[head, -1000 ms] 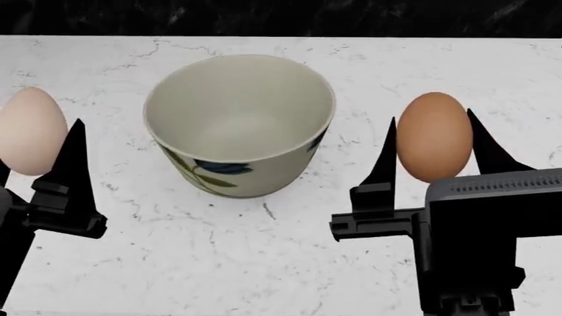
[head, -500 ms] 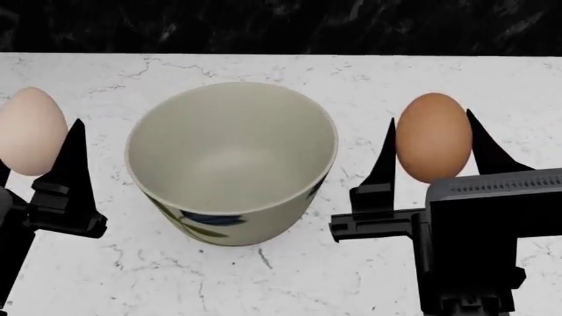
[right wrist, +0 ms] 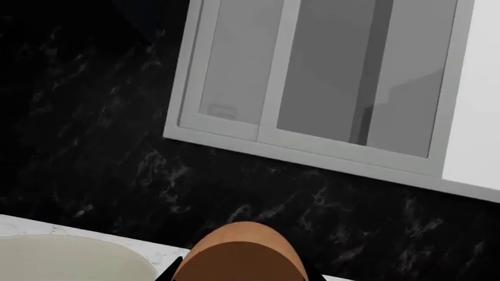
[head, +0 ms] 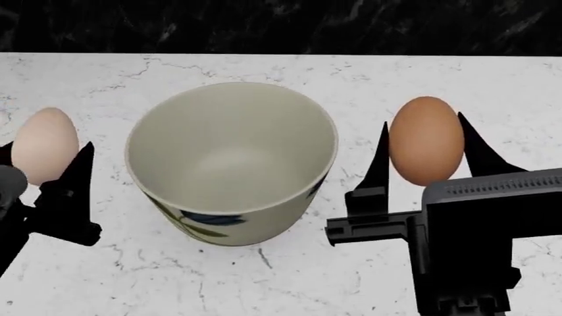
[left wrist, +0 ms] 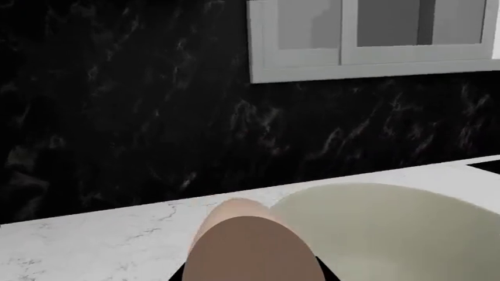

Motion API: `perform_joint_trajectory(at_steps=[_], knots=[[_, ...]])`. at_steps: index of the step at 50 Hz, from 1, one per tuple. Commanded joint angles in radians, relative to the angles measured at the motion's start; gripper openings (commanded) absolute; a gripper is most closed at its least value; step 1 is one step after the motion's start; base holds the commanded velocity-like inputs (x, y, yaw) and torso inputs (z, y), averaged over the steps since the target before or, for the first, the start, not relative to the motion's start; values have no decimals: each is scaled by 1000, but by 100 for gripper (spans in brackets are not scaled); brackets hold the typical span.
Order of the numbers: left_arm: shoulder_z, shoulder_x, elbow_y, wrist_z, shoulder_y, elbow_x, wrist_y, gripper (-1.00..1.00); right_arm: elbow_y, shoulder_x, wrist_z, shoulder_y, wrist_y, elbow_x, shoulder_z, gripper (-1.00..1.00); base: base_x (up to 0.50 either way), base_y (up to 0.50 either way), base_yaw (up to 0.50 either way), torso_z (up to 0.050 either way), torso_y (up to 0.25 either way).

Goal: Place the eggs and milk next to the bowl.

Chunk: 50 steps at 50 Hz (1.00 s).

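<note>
So I've got an egg in each hand right now; the left gripper (head: 39,172) is clamped on the pale egg (head: 44,146) and the right gripper (head: 423,161) is pinching the brown egg (head: 426,141) between its two black fingers; both eggs look to be up off the marble counter (head: 263,276), one on either side of the bowl (head: 230,161). Milk isn't in any of my views, so no idea where that is.

Stuff I'm nervous about: eggs are smooth and round, so if I loosen the grip while they're in the air they'll drop and roll, maybe off toward the counter's edge; even set down gently they could wobble away from the bowl. The brown egg is only held around its lower half; a quick wrist tilt could squirt it out. The left one sits pretty near the bowl's rim in the wrist view; swinging inward could clip the bowl and shove it.
</note>
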<state>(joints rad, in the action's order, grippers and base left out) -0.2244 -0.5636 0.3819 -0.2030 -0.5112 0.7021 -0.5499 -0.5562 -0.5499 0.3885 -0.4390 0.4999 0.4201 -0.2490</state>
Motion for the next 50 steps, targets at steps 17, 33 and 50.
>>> perform_joint_trajectory(at_steps=[17,33,50], knots=[[-88,-133,-19,147,-60,136,-262,-100,11,14,-48,10,-15,-27,21,-100,0,0,0,0,0],[-148,-130,-72,192,-78,106,-273,-100,9,10,-45,18,-22,-26,24,-100,0,0,0,0,0],[-206,-87,-164,238,-118,61,-252,-100,0,7,-37,18,-12,-25,22,-100,0,0,0,0,0]])
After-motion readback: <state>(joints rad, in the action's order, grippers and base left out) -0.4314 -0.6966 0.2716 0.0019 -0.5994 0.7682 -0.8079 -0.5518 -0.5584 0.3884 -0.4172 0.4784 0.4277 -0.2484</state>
